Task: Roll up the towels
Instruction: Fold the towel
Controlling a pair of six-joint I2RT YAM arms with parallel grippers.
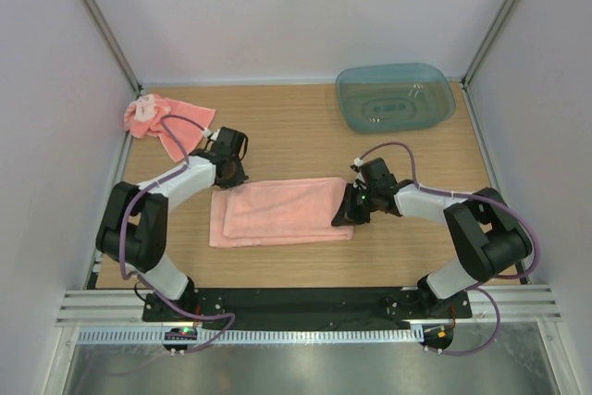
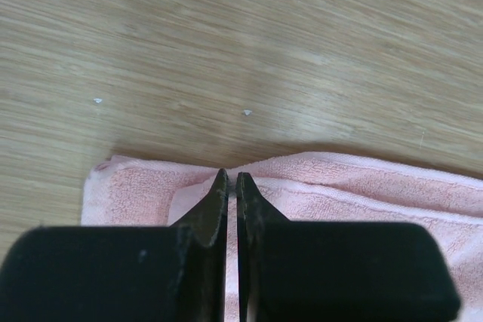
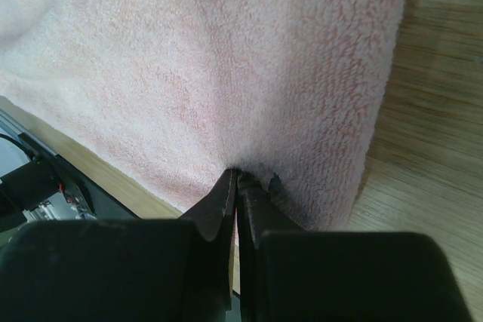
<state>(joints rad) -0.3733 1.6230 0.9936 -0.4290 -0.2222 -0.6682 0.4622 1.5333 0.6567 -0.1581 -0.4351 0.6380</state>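
Currently, one flat towel [image 1: 277,213] lies folded in layers at the centre of the table [image 1: 305,127], long side running left to right. The second towel [image 1: 157,120] sits crumpled at the far left corner, well apart from the first; part of it is crossed by a purple cable, so its full outline cannot be made out.

The left gripper [image 1: 229,173] is down at the flat towel's far left corner. In the left wrist view its jaws stand pressed together with only a hairline between them, and the upper cloth layer rises to a small peak right at the tips [image 2: 230,179] – pinched there. How much cloth is caught is hidden by the fingers.

The right gripper [image 1: 340,215] is at the towel's right short edge. In the right wrist view its jaws are likewise closed, with the terry puckered and drawn in around the tips [image 3: 239,175] – clamped on the flat towel [image 3: 226,58]. The gripper body blocks the lower part of that view, and from above the arm covers the grip point itself.

A translucent blue-green tub [image 1: 395,97] stands at the far right of the table, apart from both towels; faint shapes show through its floor but cannot be identified
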